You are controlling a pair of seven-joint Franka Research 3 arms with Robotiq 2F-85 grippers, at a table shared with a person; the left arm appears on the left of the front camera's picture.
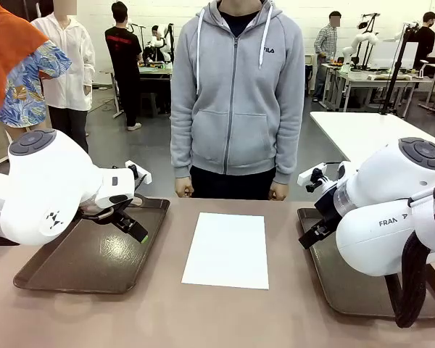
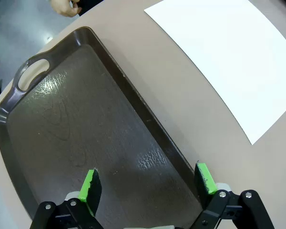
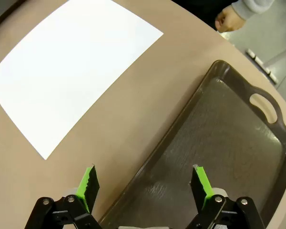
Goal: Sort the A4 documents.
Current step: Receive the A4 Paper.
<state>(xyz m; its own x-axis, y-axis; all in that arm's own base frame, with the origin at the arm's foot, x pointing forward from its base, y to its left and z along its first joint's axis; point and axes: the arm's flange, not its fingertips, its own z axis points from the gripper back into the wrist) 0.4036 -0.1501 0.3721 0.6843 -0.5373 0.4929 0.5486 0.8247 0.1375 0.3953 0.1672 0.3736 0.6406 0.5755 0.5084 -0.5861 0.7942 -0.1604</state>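
Note:
White A4 documents [image 1: 227, 249] lie flat in the middle of the brown table, squarely between the two trays; I cannot tell how many sheets are stacked. They also lie at the upper right in the left wrist view [image 2: 231, 59] and at the upper left in the right wrist view [image 3: 69, 69]. My left gripper [image 1: 133, 226] hovers open over the left dark brown tray [image 1: 65, 270], with nothing between its green pads [image 2: 91, 187]. Over the inner edge of the right tray [image 1: 348, 293], my right gripper [image 1: 309, 233] hangs open and empty, green pads [image 3: 89, 185] apart.
A person in a grey hoodie [image 1: 236, 94] stands at the far edge of the table, fists [image 1: 184, 189] resting near it. Both trays have cut-out handles [image 2: 32, 75] at their far ends [image 3: 264, 107]. Other people and tables stand in the background.

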